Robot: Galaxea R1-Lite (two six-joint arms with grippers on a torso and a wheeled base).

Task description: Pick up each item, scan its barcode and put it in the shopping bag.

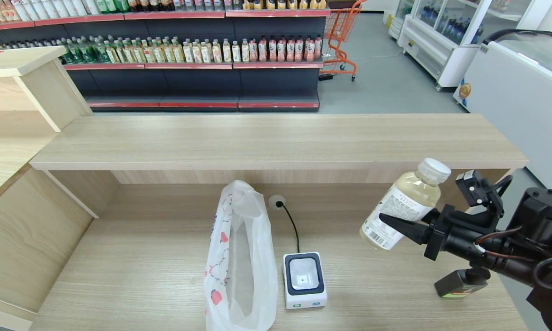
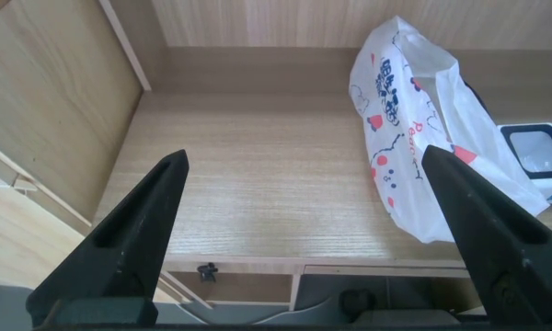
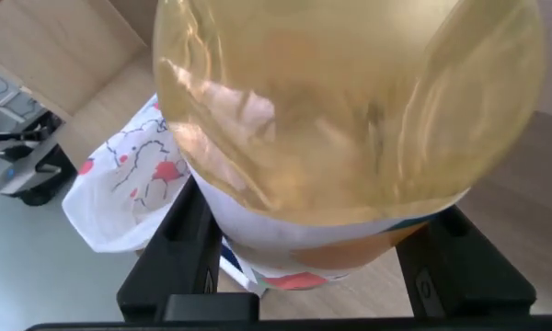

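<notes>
Store shelving [image 1: 188, 55] lined with drink bottles runs along the back, and chest freezers [image 1: 510, 78] stand to the right. In front is a light wooden counter [image 1: 276, 138] with a lower desk surface below its ledge. A white shopping bag [image 1: 241, 262] [image 2: 414, 138] [image 3: 129, 184] with red print stands upright mid-desk, its mouth open. The right gripper [image 1: 398, 225] [image 3: 322, 267] pinches a bottle [image 1: 405, 202] [image 3: 350, 110] of pale drink low on its labelled body. It holds the bottle tilted in the air over the desk's right side, white cap pointing up and away. The left gripper [image 2: 305, 156] hangs over the desk's near edge with its jaws spread wide and nothing between them. A white scanner [image 1: 304, 278] [image 2: 538, 152] sits just beside the bag on its right, and its black cable [image 1: 292, 225] runs back to a hole in the desk. A small dark box [image 1: 460, 284] is fixed under the right arm.
</notes>
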